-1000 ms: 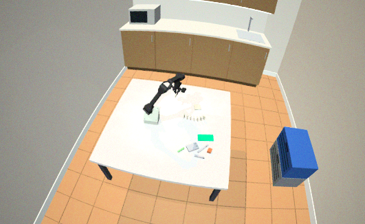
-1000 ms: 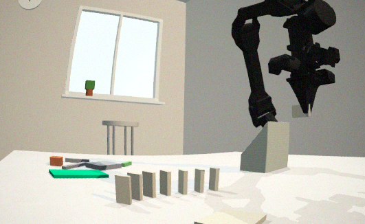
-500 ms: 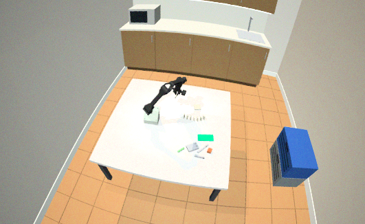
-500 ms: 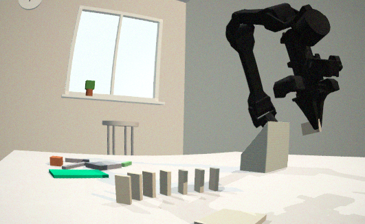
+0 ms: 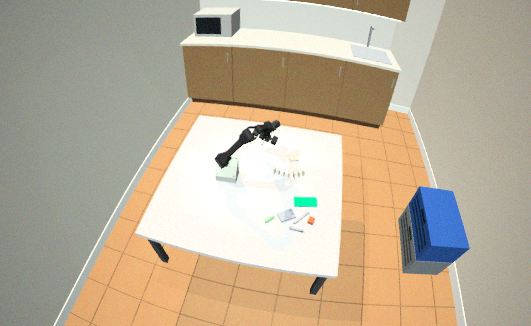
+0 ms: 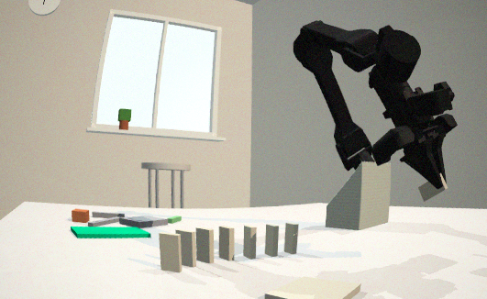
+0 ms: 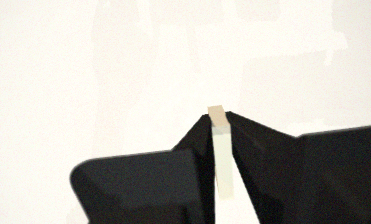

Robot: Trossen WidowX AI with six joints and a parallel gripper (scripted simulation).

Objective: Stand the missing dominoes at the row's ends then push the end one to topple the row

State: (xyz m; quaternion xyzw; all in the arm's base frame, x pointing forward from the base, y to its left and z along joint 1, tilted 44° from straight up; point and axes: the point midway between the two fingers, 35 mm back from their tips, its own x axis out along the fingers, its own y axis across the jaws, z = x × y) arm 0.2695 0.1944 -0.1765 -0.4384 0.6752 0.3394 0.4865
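My gripper (image 5: 264, 142) (image 6: 442, 184) (image 7: 216, 120) is shut on a pale domino (image 6: 430, 191) (image 7: 223, 160) and holds it tilted in the air, well above the table, to the right of the row in the exterior view. Several beige dominoes stand upright in a spaced row, with a near-left domino (image 6: 171, 252) at one end and a far-right domino (image 6: 292, 238) at the other. The row shows small in the top view. The wrist view shows only the held domino over the pale table; the row is outside it.
A flat cream slab (image 5: 294, 157) (image 6: 319, 288) lies near the row. Beyond the row's other side lie a green slab (image 5: 305, 202) (image 6: 111, 233), an orange block (image 5: 311, 220) (image 6: 80, 215), a grey flat piece (image 5: 286, 215), grey bars and a small green block (image 5: 269, 219) (image 6: 174, 219).
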